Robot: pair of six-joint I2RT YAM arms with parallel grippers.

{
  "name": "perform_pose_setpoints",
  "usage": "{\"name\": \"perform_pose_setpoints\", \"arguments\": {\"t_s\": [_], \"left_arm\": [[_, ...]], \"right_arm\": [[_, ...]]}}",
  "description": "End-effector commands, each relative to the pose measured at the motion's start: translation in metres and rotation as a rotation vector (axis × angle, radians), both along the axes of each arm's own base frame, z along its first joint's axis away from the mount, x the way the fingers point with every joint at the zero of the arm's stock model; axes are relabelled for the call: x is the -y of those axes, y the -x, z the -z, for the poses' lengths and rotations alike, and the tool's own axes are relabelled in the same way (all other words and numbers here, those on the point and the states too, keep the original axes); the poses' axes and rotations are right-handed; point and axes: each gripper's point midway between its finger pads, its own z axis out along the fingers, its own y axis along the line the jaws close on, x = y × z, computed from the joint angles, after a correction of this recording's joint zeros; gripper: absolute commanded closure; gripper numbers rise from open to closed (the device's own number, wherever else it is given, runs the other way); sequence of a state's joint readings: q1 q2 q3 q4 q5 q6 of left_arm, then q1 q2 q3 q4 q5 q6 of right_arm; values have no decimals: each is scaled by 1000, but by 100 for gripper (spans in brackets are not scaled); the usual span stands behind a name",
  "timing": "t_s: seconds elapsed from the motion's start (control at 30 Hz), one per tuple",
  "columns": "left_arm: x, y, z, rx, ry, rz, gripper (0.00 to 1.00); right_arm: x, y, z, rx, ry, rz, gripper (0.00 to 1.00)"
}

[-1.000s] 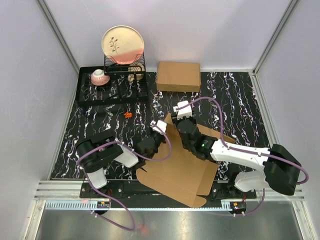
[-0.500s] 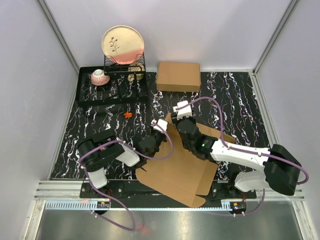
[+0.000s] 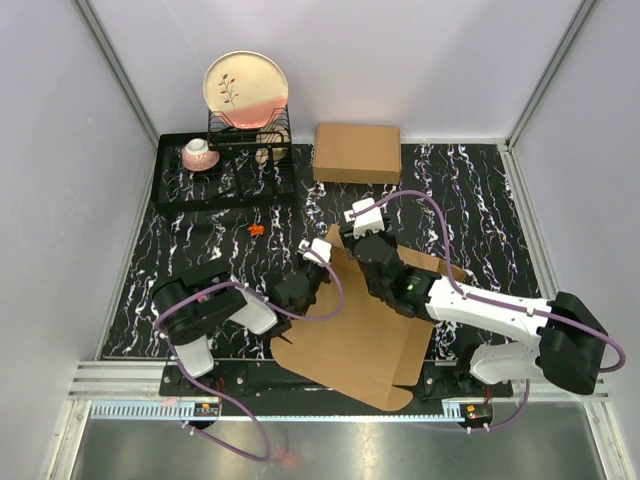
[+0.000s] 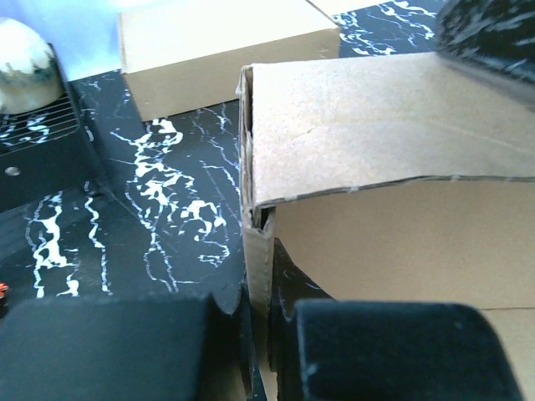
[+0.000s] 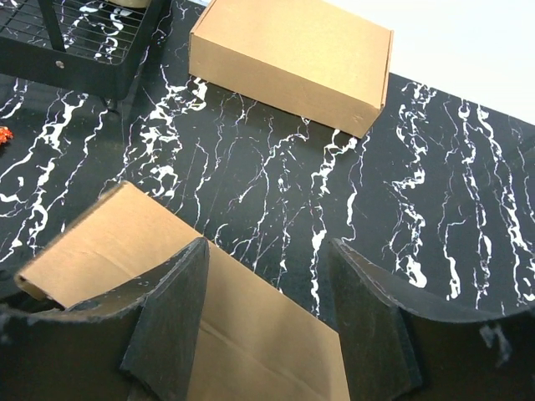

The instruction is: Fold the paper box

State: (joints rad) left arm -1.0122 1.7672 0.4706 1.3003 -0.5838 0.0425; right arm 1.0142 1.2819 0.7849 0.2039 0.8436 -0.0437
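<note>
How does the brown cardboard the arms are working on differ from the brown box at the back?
The paper box lies mostly flat and unfolded by the arms, one flap raised; the made-up box at the back is closed. The left jaws pinch the paper box's edge; nothing touches the made-up box. Both are plain brown cardboard.

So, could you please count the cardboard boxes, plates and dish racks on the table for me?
Cardboard boxes: 2, the paper box and the made-up box.
Plates: 1, the plate.
Dish racks: 1, the dish rack.
Total: 4.
The beige item in the rack is too unclear to count.
</note>
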Motion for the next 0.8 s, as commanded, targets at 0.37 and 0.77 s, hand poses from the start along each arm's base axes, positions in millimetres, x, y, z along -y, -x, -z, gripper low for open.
{"name": "perform_pose_setpoints", "arguments": {"t_s": [0.37,0.77], "left_arm": [[-37,-3,-88,220,253,-161,100],[-59,-13,-90,232,197,-288,100]], "right_arm": [[-31,-7,23,-63,45,-62,36],[19,-2,-66,96,-72,74,29]]}}
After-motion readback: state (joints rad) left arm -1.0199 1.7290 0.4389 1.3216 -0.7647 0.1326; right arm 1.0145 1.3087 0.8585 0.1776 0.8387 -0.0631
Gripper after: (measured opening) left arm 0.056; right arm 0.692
